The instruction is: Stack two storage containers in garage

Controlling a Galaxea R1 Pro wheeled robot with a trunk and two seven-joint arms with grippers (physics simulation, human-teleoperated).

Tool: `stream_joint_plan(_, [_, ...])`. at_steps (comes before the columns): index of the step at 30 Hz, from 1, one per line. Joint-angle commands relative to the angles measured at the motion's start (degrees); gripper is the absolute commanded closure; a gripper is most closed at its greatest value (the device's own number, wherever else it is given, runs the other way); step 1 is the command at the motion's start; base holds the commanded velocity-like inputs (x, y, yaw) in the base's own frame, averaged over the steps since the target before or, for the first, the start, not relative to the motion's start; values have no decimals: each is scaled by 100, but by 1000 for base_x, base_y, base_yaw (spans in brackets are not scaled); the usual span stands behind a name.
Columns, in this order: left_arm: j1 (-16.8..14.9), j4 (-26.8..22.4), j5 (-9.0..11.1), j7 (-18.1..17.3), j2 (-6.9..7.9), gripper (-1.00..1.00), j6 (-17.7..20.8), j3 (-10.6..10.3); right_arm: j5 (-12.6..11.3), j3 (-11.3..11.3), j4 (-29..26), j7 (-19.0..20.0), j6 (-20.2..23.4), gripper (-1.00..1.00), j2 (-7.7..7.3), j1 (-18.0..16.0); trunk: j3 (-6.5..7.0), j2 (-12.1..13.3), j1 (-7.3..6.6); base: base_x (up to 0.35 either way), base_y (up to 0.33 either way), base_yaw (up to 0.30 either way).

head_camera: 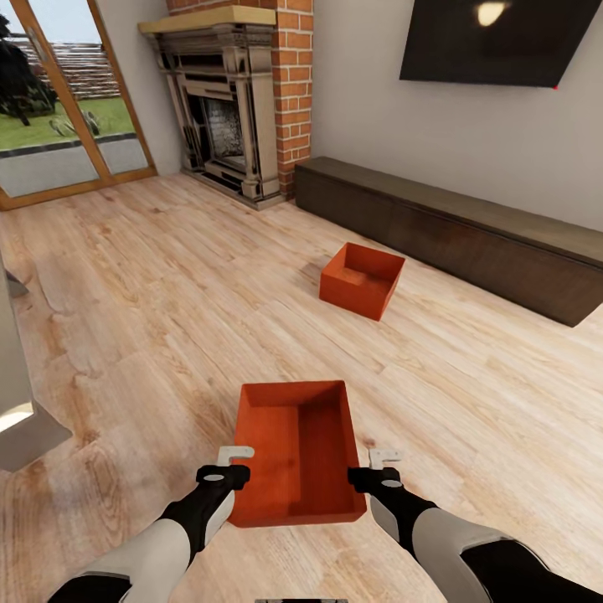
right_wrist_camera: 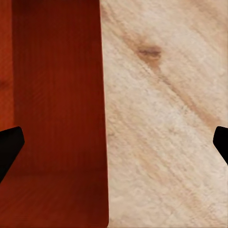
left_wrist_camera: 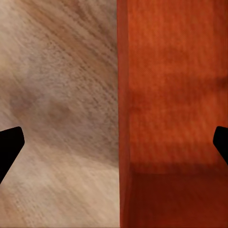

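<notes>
Flanking near container [head_camera: 298, 452] | left tool [head_camera: 224, 467] spread, empty | right tool [head_camera: 375, 469] spread, empty

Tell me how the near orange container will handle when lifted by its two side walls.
The near container looks rigid and empty, so probably light. Its smooth plain walls may slip between the fingers. With the left gripper and right gripper straddling opposite walls, it should stay level.

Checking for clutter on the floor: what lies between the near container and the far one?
Only bare wood-plank floor lies between the near container and the far container, as the head view shows.
</notes>
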Motion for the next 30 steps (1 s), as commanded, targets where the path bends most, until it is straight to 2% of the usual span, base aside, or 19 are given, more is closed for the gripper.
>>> stream_joint_plan(1, [0,-12,-14,21,0,-100,41,-19,-63,49,6,-16,-23,-100,2,-4,-4,-3,0,0,0,0])
stream_joint_plan(7, [0,-12,-14,17,4,-100,40,-17,-67,49,6,77,-31,-100,-1,-4,-4,-3,0,0,0,0])
stream_joint_plan(11, [0,-12,-14,17,0,-100,40,-15,-72,49,6,315,-35,-100,-3,-4,-4,-3,0,0,0,0])
stream_joint_plan(20, [0,-12,-14,17,0,-100,41,-14,-66,49,6,344,-33,-100,2,-4,-4,-3,0,0,0,0])
stream_joint_plan(30, [0,-12,-5,17,0,-100,41,-12,-73,49,6,345,-34,-100,2,-4,-184,-404,219,0,0,0])
